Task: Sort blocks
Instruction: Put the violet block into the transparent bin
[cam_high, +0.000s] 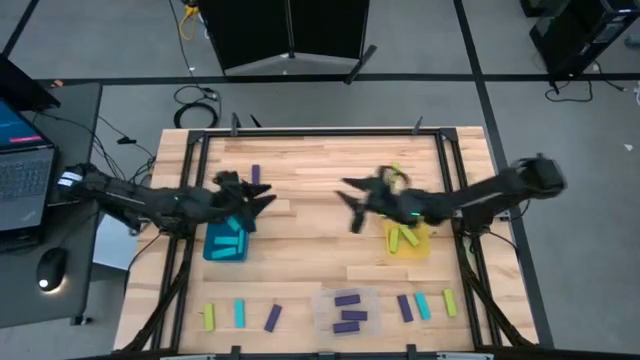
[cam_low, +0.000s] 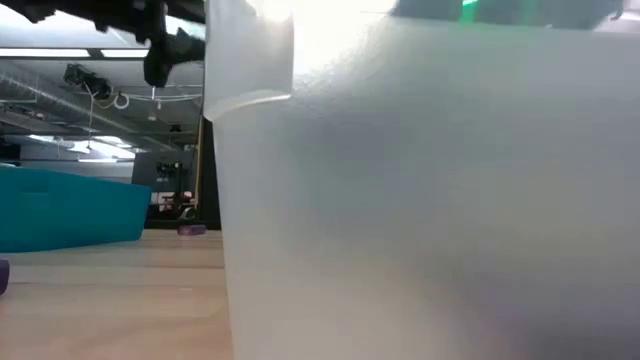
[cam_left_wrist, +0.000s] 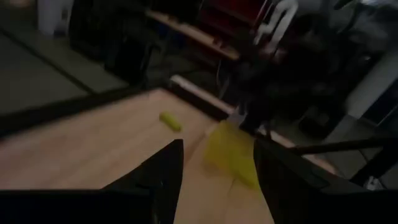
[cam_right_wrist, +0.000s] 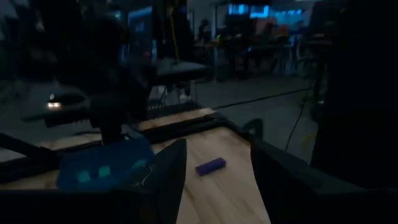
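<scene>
The high view shows my left gripper (cam_high: 258, 200) open and empty over the far edge of the teal bin (cam_high: 212, 250), which holds cyan blocks (cam_high: 230, 243). My right gripper (cam_high: 352, 207) is open and empty at mid-table, left of the yellow bin (cam_high: 425, 245) holding yellow-green blocks (cam_high: 404, 237). A purple block (cam_high: 256, 174) lies flat near the far side, also in the right wrist view as purple block (cam_right_wrist: 210, 166) past the open gripper (cam_right_wrist: 214, 165). Past the open gripper (cam_left_wrist: 214, 162), the left wrist view shows a yellow-green block (cam_left_wrist: 170, 121).
A clear bin (cam_high: 325, 298) at the near edge holds purple blocks (cam_high: 348, 310); its wall (cam_low: 430, 200) fills the low view. Loose blocks lie along the near edge: three on the left (cam_high: 240, 313) and three on the right (cam_high: 422, 305). A laptop (cam_high: 22, 175) sits off the table's left.
</scene>
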